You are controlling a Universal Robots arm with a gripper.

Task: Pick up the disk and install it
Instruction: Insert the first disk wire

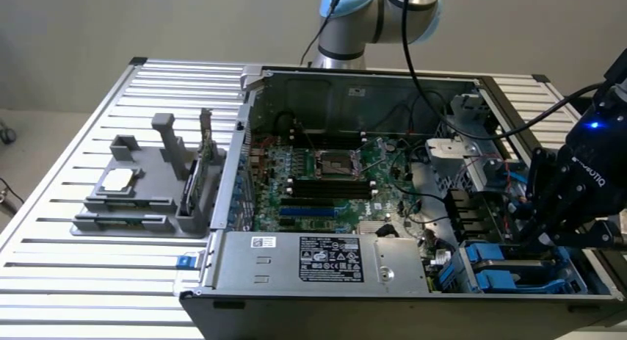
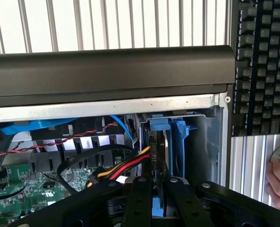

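Slatted metal table [image 1: 78, 281] carries an open computer case [image 1: 392, 83]. At its near right corner, the tool [image 2: 157, 189] is clamped on the disk [image 2: 159, 142], upright inside the drive bay [image 2: 203, 142].

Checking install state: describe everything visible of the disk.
The disk stands on edge, seen edge-on as a thin dark slab framed by its blue plastic carrier. It sits down in the blue drive bay at the case's front corner, on the exterior view's right. The end effector is shut on its edge; coloured power wires run beside it.
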